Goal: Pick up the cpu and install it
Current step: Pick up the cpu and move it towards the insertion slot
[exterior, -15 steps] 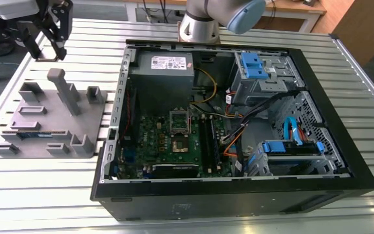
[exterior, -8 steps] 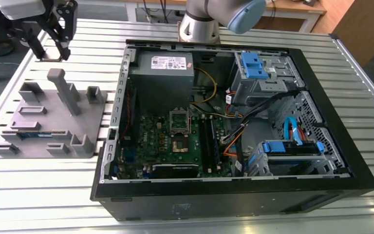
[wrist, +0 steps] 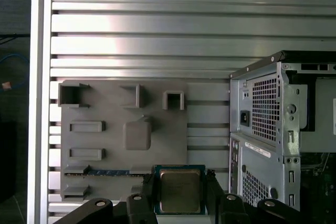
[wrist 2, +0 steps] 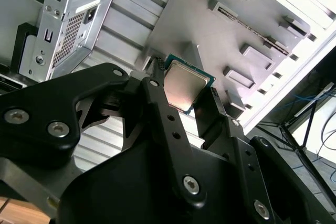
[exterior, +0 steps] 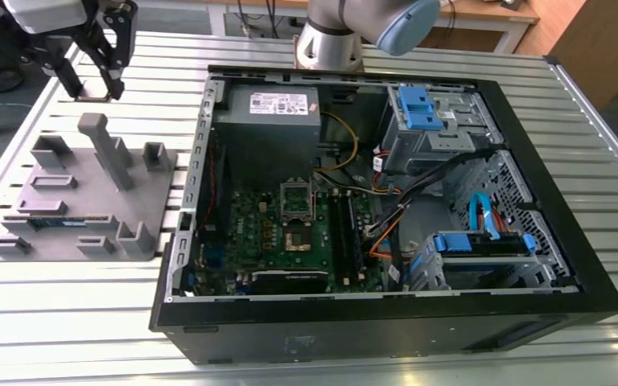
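Cpu (wrist: 180,191) betw. gripper (wrist: 180,184) jaws, aloft

Our cpu (wrist: 179,190), clamped by two opposite edges

We see a small flat square chip: a silvery-grey metal lid with rounded corners on a thin dark green rim that shows all round. It is upright to neither side, lying flat between the gripper (wrist: 179,195), one black finger (wrist: 212,192) pressed on each of two opposite edges, metal face turned toward both wrist views. In the first wrist view it shows in front of one corner of the grey fixture plate (wrist: 105,108).
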Tool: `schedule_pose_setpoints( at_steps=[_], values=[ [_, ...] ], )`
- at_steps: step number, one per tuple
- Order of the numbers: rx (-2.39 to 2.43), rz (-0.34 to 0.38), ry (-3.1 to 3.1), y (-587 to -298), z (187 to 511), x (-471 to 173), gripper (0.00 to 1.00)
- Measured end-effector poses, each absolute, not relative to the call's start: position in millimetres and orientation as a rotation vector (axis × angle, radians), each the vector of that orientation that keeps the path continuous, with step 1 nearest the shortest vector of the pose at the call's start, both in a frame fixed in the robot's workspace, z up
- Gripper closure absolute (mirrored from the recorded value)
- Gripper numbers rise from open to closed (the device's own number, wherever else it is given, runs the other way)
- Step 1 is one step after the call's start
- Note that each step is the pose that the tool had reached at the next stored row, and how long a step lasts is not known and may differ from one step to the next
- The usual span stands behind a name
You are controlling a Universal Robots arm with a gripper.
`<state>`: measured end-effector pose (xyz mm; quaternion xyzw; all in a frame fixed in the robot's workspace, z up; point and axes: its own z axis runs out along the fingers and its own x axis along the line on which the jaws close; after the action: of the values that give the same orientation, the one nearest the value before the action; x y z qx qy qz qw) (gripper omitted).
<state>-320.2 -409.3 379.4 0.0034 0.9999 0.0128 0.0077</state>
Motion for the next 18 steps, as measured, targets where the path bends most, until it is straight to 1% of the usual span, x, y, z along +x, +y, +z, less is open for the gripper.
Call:
schedule_pose_setpoints(
  at_steps=[18],
  values=[
    [0.011, 0.040, 3.126, -409.3, 379.4, -300.7, 0.53]
  ],
)
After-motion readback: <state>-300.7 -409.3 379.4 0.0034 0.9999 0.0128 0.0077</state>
